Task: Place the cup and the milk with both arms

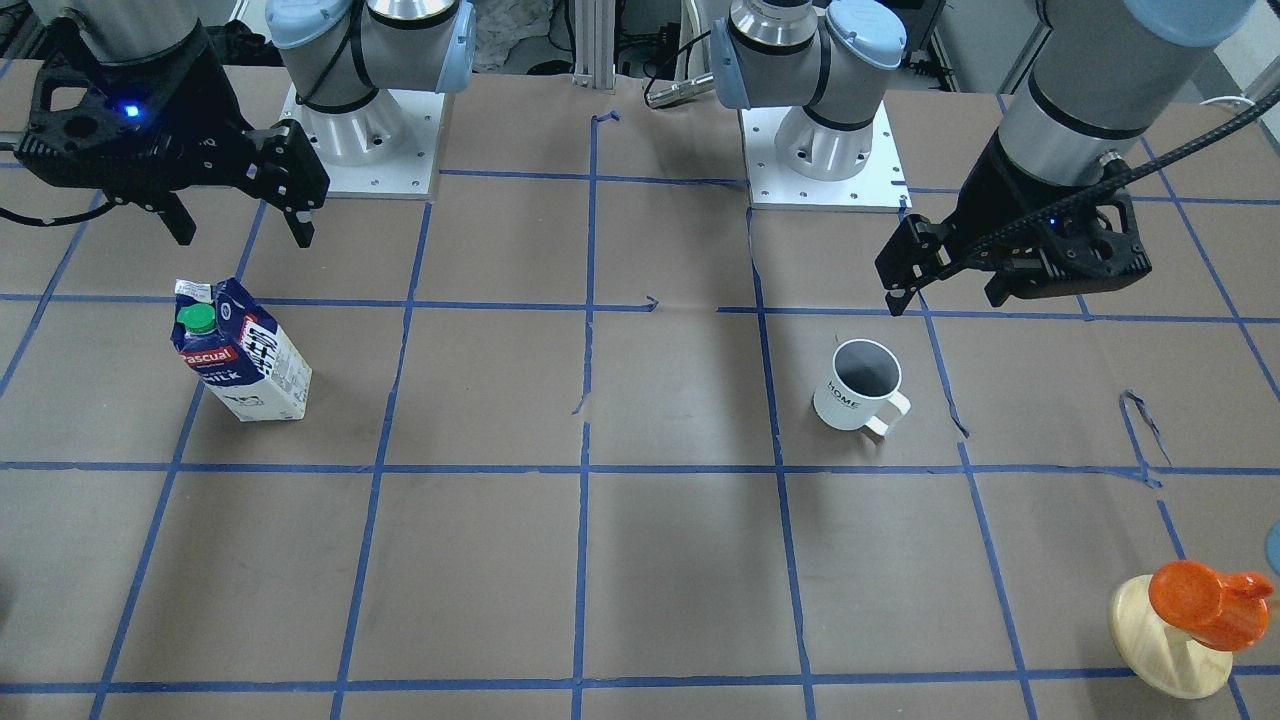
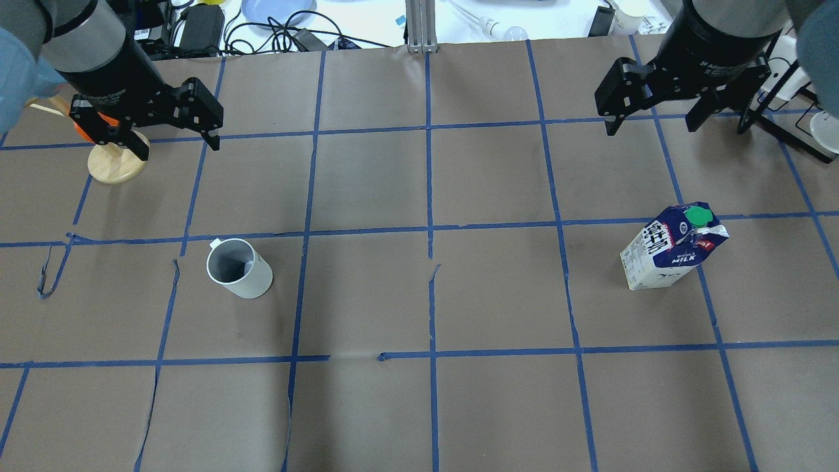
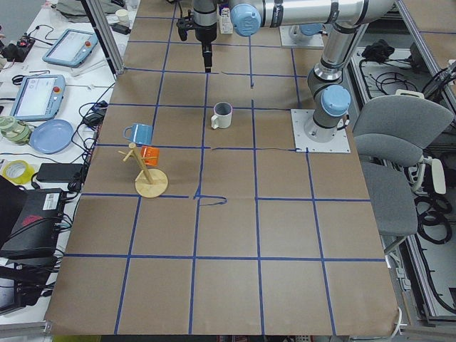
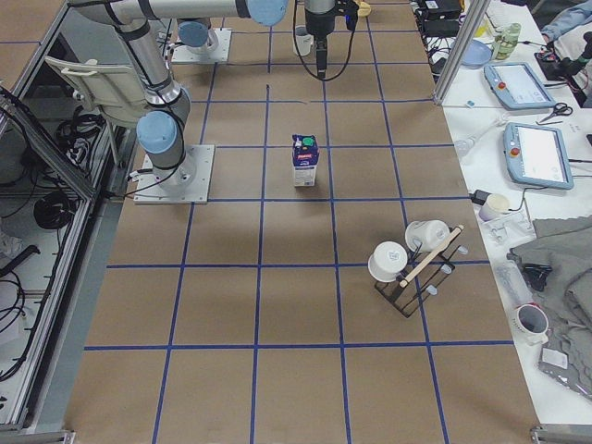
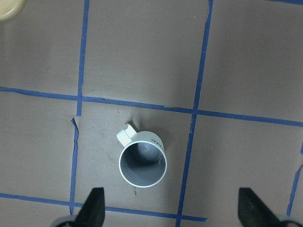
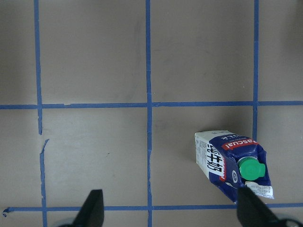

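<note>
Hanging open are left tool (image 1: 942, 298) and right tool (image 1: 244, 237); below, white ceramic mug (image 1: 855, 390) seems fragile, take rim; soft blue-white milk carton (image 1: 245, 355), sides

The grey left arm (image 1: 1085, 95) and right arm (image 1: 385, 45) carry light blue joint caps (image 1: 300, 20), white screwed base plates (image 1: 400, 175), a black ribbed cable (image 1: 1170, 150), and the black two-fingered left pincer (image 1: 948, 295) and right pincer (image 1: 245, 232), each with a blue light (image 1: 128, 110).

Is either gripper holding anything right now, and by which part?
Nothing is held. The left gripper and right gripper hang open, clear of the white ceramic mug and the blue-and-white milk carton.
</note>
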`<control>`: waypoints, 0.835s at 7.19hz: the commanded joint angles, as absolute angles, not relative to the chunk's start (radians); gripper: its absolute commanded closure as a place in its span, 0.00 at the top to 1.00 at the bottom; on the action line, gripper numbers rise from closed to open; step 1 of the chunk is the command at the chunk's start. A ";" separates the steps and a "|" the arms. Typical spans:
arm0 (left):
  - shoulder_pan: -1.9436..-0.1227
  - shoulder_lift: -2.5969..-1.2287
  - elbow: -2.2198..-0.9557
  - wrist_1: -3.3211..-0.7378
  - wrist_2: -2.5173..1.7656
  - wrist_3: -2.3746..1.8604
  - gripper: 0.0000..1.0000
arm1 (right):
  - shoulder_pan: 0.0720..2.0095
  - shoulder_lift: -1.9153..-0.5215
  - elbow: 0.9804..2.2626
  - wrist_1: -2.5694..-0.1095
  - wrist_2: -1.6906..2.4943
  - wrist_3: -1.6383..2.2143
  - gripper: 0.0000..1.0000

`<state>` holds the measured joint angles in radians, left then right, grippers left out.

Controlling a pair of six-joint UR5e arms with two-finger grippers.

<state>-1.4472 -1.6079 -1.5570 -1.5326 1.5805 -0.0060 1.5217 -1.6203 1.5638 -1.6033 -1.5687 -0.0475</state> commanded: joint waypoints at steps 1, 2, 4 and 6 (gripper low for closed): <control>-1.448 -1.629 -1.568 -1.543 1.575 -0.006 1.00 | 1.522 -1.614 1.554 -1.605 -1.569 -0.045 1.00; -1.447 -1.626 -1.584 -1.530 1.575 -0.005 1.00 | 1.522 -1.611 1.566 -1.644 -1.568 -0.052 1.00; -1.419 -1.634 -1.607 -1.529 1.575 -0.005 1.00 | 1.522 -1.577 1.587 -1.657 -1.575 -0.049 1.00; -1.324 -1.635 -1.685 -1.484 1.574 -0.006 1.00 | 1.520 -1.546 1.597 -1.657 -1.592 -0.052 1.00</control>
